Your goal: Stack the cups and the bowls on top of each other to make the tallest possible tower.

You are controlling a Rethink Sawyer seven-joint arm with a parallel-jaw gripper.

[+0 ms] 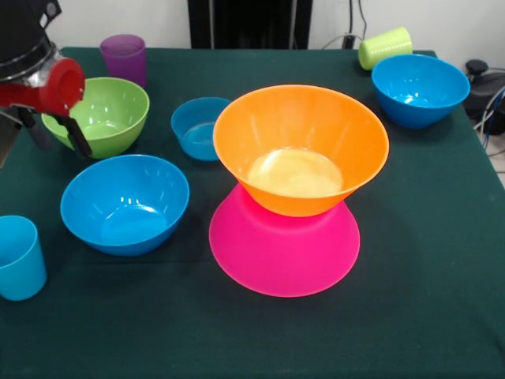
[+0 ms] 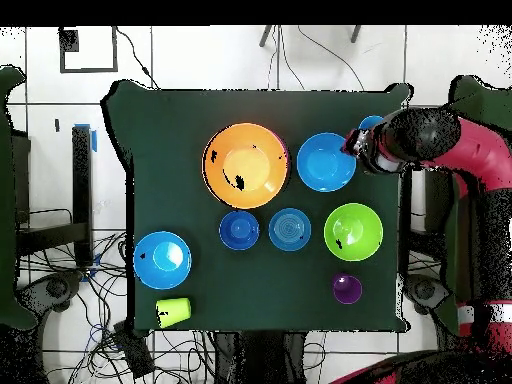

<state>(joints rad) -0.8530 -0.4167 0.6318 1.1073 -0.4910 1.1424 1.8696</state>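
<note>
The pincer point(image 1: 54, 136) is hanging empty with its dark fingers apart, by the rim of the glossy big blue plastic bowl nearest the blue cup. Well off to its side, the glossy big orange plastic bowl point(image 1: 301, 148) is sitting upright on the upturned glossy big pink plastic bowl point(image 1: 284, 251) on the green table point(image 1: 410, 300). Judged risk: that narrow base-to-base seat is likely to slip or tip if the next piece is lowered off-centre.

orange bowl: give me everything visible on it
The orange bowl is big, round, glossy and looks like plastic. It stands upright, mouth up, and looks empty, with a pale sheen on its inner floor. Its base rests on the upturned bottom of the pink bowl, which lies mouth down on the dark green tablecloth; the two form a pile. Nothing else touches it. The small light-blue bowl sits apart beside it, and the tool is off by the rim of the big blue bowl nearest the blue cup.
</note>
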